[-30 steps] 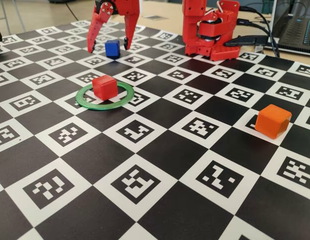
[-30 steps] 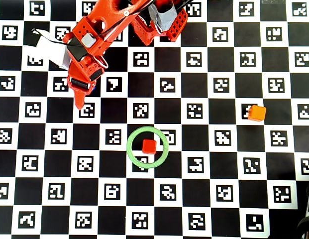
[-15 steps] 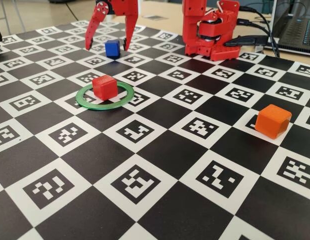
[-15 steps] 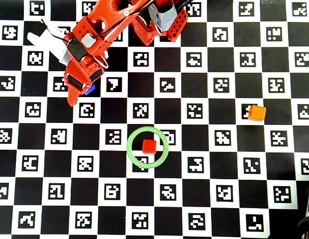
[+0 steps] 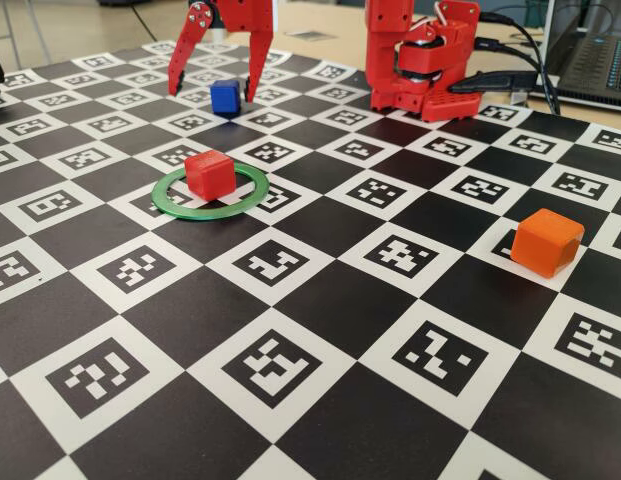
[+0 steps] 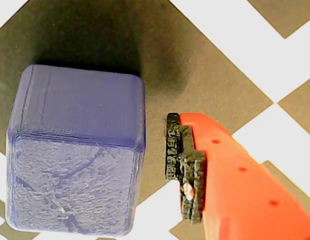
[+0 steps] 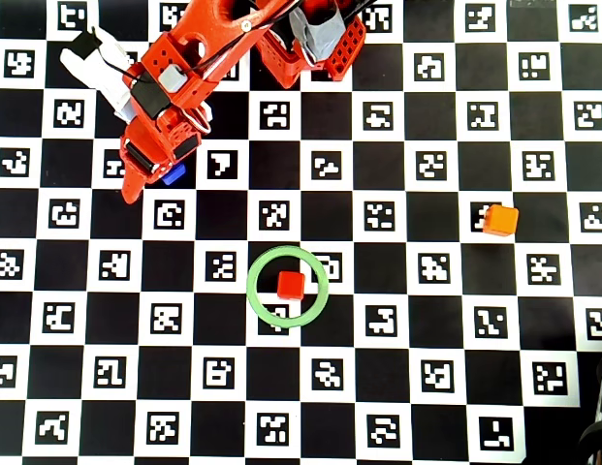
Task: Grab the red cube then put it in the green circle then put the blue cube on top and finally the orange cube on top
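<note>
Checkered board; wrist view reveals fingers (image 6: 187, 167) beside blue cube (image 6: 77, 155).

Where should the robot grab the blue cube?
On two opposite flat sides, coming down from above. The blue cube sits flat and alone on the board, so its sides are free. The open gripper already straddles it, with one finger just beside a face.

My gripper (image 5: 212, 92) is glossy red printed plastic, its finger (image 6: 234, 185) edged with a rough black ridged pad. The blue cube (image 6: 75, 155) is matt plastic, fine layer lines on one face, a coarse crackled texture on another. The red cube (image 5: 210, 172), the orange cube (image 5: 546, 242) and the green circle (image 5: 180, 207) look like smooth matt plastic. The checkered board (image 5: 320, 300) appears to be flat matt print.
</note>
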